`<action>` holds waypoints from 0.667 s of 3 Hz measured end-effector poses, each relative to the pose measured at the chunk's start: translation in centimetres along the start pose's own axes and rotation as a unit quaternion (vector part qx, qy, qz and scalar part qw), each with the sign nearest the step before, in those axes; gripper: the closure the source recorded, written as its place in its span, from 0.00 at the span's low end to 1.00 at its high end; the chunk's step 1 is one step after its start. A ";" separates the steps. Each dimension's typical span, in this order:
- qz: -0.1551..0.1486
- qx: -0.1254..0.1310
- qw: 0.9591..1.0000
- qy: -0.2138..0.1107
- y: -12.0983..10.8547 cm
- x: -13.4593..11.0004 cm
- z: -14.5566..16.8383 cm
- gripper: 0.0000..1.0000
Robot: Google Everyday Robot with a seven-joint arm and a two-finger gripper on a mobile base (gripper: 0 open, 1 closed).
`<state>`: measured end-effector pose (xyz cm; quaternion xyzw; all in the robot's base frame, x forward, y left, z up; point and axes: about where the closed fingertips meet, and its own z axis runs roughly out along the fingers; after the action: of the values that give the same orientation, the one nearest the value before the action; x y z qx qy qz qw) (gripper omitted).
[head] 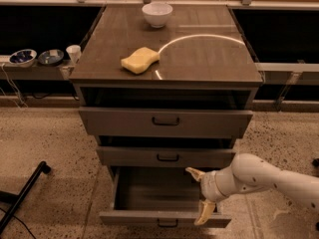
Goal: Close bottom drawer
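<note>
1. End effector (199, 194): positioned at the right-hand end of the open drawer cavity, low and close to the floor; its two cream fingers are spread apart and released, grasping nothing; one fingertip points up and back toward the cabinet, the other points down and lies at or just beside the top edge of the front panel, contact not confirmed.
2. Bottom drawer (139, 218): lowest of three, pulled well out from the cabinet; interior appears empty; shallow plain front panel with a small black bracket handle (168, 224) at its centre; panel sits level, no visible skew.
3. Step in hand, as a judgement: the approach to the push; closing has not begun, since the drawer stands fully extended.
4. Next move, as a judgement: bring a finger or the wrist against the outer face of the front panel, then push straight back toward the cabinet; a push near the right end may rack the drawer, so contact nearer the handle is preferable.
5. Middle drawer (167, 157) and top drawer (166, 122): both project slightly.
6. Tabletop (209, 59): carries a yellow sponge (140, 59) and a white bowl (157, 14).
</note>
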<state>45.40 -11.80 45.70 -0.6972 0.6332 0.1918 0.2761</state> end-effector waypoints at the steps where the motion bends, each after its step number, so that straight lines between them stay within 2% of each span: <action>1: 0.003 -0.010 1.000 -0.009 0.8 0.4 1.3 0.00; 2: 0.009 -0.018 1.000 -0.007 0.7 1.0 2.4 0.00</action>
<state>45.06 -11.09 43.17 -0.6950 0.6339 0.2101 0.2663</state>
